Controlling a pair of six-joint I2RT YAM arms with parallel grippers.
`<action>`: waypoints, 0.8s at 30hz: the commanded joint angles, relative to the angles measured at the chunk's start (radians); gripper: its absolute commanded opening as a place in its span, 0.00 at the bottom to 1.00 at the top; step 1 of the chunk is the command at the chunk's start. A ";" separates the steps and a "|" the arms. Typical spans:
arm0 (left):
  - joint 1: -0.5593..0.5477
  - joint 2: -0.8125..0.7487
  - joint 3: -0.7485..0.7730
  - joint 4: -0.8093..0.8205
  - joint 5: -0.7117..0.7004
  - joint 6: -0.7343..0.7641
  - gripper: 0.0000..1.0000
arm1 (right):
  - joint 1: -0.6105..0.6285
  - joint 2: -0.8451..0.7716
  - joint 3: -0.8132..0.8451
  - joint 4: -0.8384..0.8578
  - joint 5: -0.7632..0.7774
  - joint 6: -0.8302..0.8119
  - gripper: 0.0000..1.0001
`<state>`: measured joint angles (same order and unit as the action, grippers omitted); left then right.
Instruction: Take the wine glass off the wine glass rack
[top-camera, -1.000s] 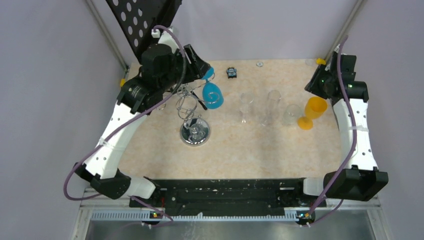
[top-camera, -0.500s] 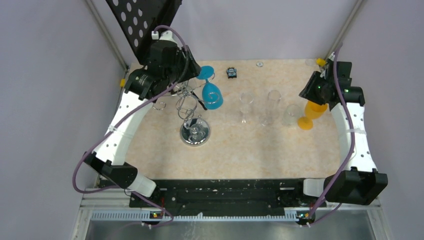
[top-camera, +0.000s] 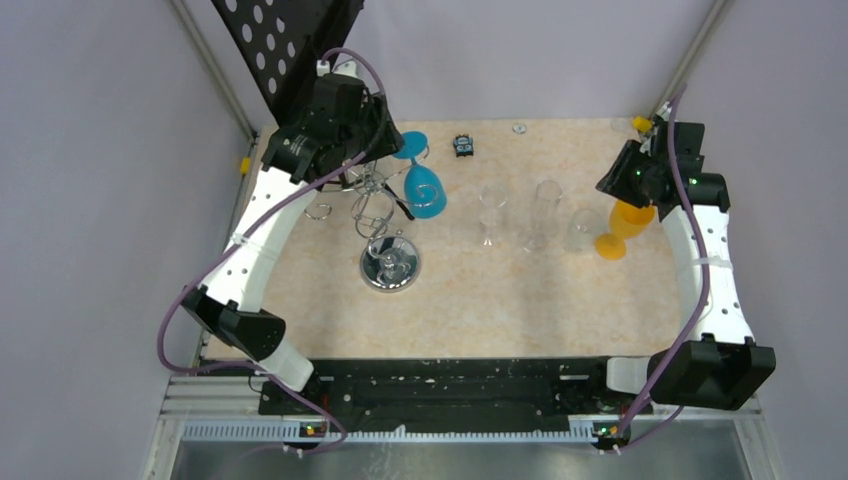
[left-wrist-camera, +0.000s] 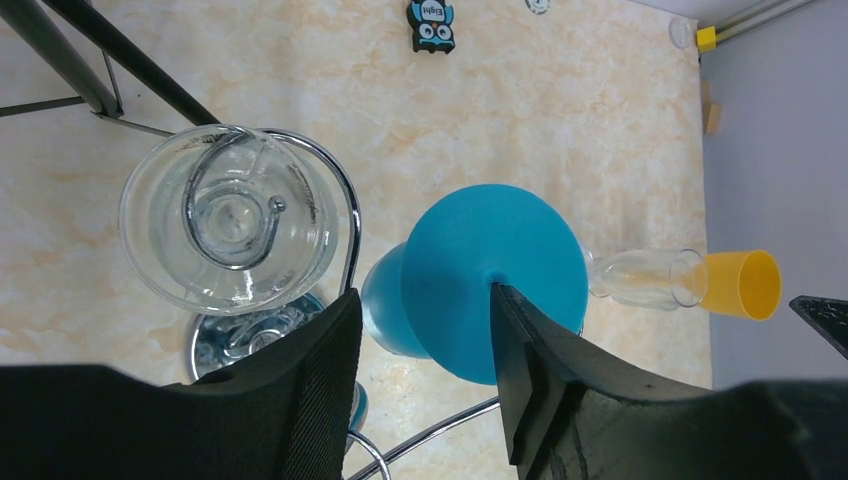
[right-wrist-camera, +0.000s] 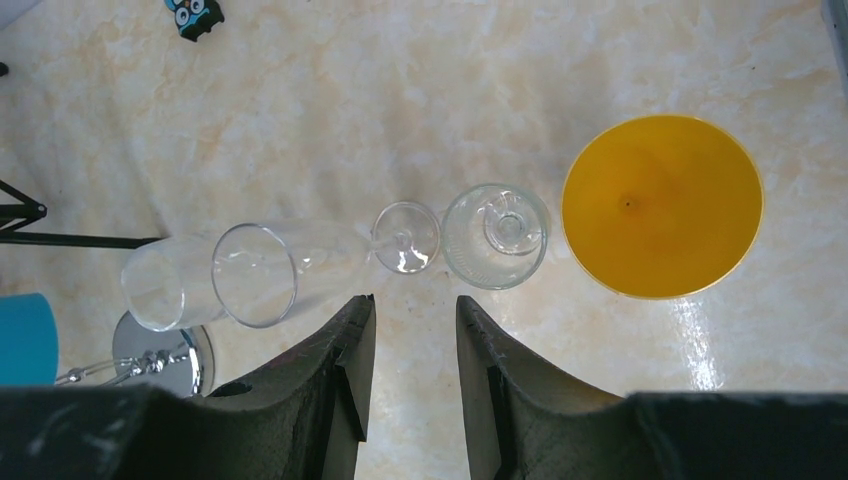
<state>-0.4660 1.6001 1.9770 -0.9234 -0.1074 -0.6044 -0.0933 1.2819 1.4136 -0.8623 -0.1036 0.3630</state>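
**Blue wine glass hangs on the rack, left pincer spread at its foot**

On the counter (top-camera: 520, 300), the top view puts the wine glass rack (top-camera: 390, 268) toward 10 o'clock. The blue wine glass (top-camera: 424, 190) hangs bowl-down at the rack's 1 o'clock. Only the left wrist view shows a clear glass (left-wrist-camera: 228, 232) also hung there, and the left pincer (left-wrist-camera: 425, 370) released, with the blue foot between its fingers. The right pincer (right-wrist-camera: 412, 370), released and empty, hovers with the orange glass (right-wrist-camera: 660, 205) at its 5 o'clock.

Six glasses (top-camera: 424, 190), one rack (top-camera: 372, 272)

Bright, even light, sharp focus, soft glare on the tabletop (right-wrist-camera: 692, 335).
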 joint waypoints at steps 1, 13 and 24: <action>0.004 0.014 0.036 -0.006 0.010 -0.002 0.55 | 0.009 -0.028 0.010 0.037 -0.010 0.006 0.36; 0.058 -0.041 -0.076 0.139 0.211 -0.155 0.56 | 0.012 -0.043 0.008 0.039 -0.016 0.008 0.36; 0.106 -0.104 -0.215 0.268 0.328 -0.267 0.36 | 0.012 -0.050 0.006 0.039 -0.018 0.009 0.36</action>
<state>-0.3683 1.5467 1.8038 -0.7158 0.1658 -0.8082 -0.0872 1.2701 1.4136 -0.8524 -0.1154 0.3637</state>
